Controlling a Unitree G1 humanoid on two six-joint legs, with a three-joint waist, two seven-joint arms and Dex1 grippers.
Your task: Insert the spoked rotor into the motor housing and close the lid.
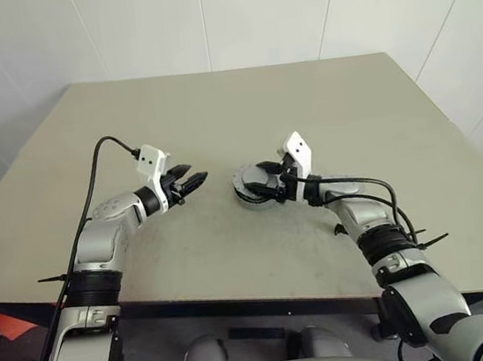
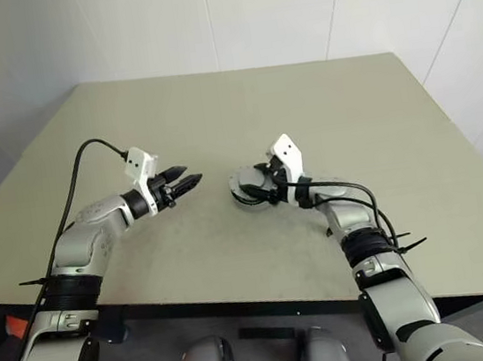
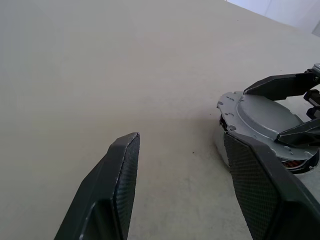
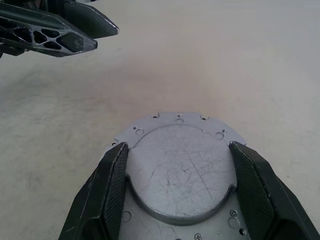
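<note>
The motor housing stands on the table, with copper windings showing under one raised edge of the lid. The lid, a scratched silver disc with a raised round middle, lies tilted on top of the housing. My right gripper is shut on the lid, one finger on each side of its raised middle. My left gripper hovers open and empty a short way to the left of the housing, pointing at it. The spoked rotor is hidden.
The beige table carries only the housing stack. White walls stand behind it and to the right. The table's front edge runs just below both forearms.
</note>
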